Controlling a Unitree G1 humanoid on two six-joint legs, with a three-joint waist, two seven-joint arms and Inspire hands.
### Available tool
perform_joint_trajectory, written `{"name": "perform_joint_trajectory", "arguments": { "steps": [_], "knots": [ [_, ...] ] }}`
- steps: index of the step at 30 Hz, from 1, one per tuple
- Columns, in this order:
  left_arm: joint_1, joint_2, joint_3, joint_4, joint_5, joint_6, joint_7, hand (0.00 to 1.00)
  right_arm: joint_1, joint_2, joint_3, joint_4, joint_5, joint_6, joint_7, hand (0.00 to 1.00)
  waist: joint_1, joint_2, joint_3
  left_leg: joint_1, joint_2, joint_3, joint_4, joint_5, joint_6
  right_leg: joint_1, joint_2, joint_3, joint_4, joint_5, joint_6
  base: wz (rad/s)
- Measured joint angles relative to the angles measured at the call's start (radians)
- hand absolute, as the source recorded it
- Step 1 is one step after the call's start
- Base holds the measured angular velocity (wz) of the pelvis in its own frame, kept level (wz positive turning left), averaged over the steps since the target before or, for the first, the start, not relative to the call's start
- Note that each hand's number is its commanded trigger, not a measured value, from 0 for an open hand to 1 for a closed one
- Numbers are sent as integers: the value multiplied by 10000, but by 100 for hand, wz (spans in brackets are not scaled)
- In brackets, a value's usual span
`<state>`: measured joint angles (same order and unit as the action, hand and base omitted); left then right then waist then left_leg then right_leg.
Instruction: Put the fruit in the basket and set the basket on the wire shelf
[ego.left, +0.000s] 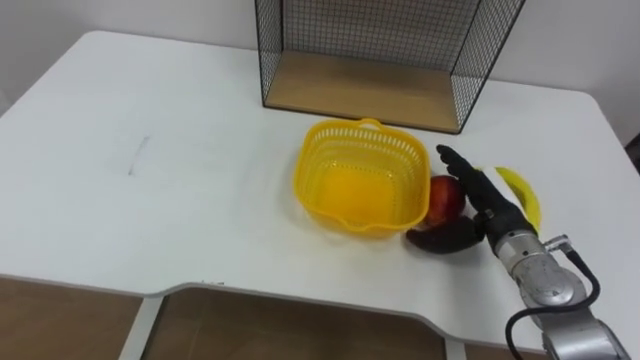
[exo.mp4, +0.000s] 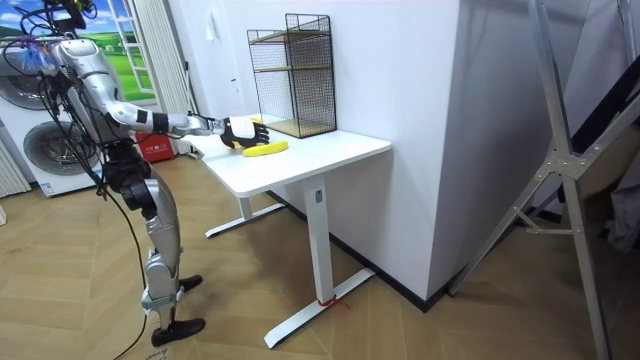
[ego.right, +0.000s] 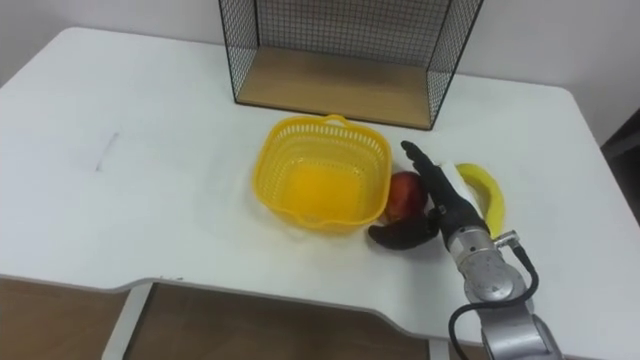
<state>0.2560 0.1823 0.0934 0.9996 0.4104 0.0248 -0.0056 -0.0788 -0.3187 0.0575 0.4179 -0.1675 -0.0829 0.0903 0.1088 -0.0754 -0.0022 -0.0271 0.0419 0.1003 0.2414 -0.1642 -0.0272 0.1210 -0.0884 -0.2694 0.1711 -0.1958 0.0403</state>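
Apple sits at three o'clock of the basket, beside my right hand, fingers straight and open. I fear a bad squeeze rolls it off the table at six o'clock.

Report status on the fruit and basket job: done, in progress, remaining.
Done: nothing yet. The yellow basket is empty and stands on the table in front of the wire shelf. In hand: the right hand, fingers open, is at the red apple beside the basket, not gripping it. Left: apple and banana into the basket, then the basket onto the wire shelf.
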Motion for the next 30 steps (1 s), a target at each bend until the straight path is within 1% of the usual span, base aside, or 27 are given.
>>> {"name": "perform_joint_trajectory", "arguments": {
  "steps": [1,2,6,8,16,19,20,22,24,27,30],
  "knots": [
    [20,0,1,-8,5,0,-12,0,0,0,-1,5,0,21,4,100,-1,-4,-2,-1,0,0,5,0,0,0,-1,0,0,0,0,0],
    [35,0,1,-10,29,3,-45,0,0,0,-1,6,-1,96,37,100,-6,-12,-5,-2,0,1,13,0,0,1,-2,0,0,0,0,0],
    [60,0,4,-9,183,34,-61,0,-1,-8,-161,88,-16,111,-89,100,-11,-74,-11,28,1,4,63,-4,-1,48,-2,-21,-16,0,0,0],
    [59,-1,4,-9,183,70,-61,0,0,-25,-233,122,-69,122,-112,100,-13,-83,23,32,7,4,102,-15,6,19,-1,-30,-17,0,0,0],
    [-21,3,7,6,157,83,-61,0,-207,-20,-408,546,-367,91,-126,100,-14,-156,50,12,10,12,187,-67,17,24,2,8,-45,-8,12,0],
    [-55,2,6,6,173,93,-65,0,-207,-20,-406,651,-302,-56,-131,100,-22,-121,52,31,10,44,190,-71,18,26,6,75,-42,-8,13,-3],
    [-96,4,6,21,166,92,-59,0,-207,-21,-404,783,-32,-147,-140,100,-31,-118,53,43,10,41,190,-72,19,45,5,74,-40,-8,13,0],
    [-175,4,5,56,141,87,-30,0,-206,-21,-406,847,245,-148,-141,100,-56,-95,56,47,12,31,186,-72,19,44,6,70,-29,-7,13,0],
    [-232,4,1,105,137,86,2,0,-189,-21,-399,870,464,-163,-140,100,-129,-28,48,54,14,25,188,-74,21,59,6,69,-16,-4,14,0],
    [-232,3,-3,116,137,77,6,0,-179,-21,-389,932,637,-272,-137,100,-232,66,47,71,14,24,175,-79,28,78,5,71,3,-1,15,0],
    [-229,2,3,130,135,40,6,0,-129,-22,-393,951,909,-270,-131,100,-249,110,52,127,14,33,166,-79,28,115,5,82,7,-1,15,0]
  ]
}}
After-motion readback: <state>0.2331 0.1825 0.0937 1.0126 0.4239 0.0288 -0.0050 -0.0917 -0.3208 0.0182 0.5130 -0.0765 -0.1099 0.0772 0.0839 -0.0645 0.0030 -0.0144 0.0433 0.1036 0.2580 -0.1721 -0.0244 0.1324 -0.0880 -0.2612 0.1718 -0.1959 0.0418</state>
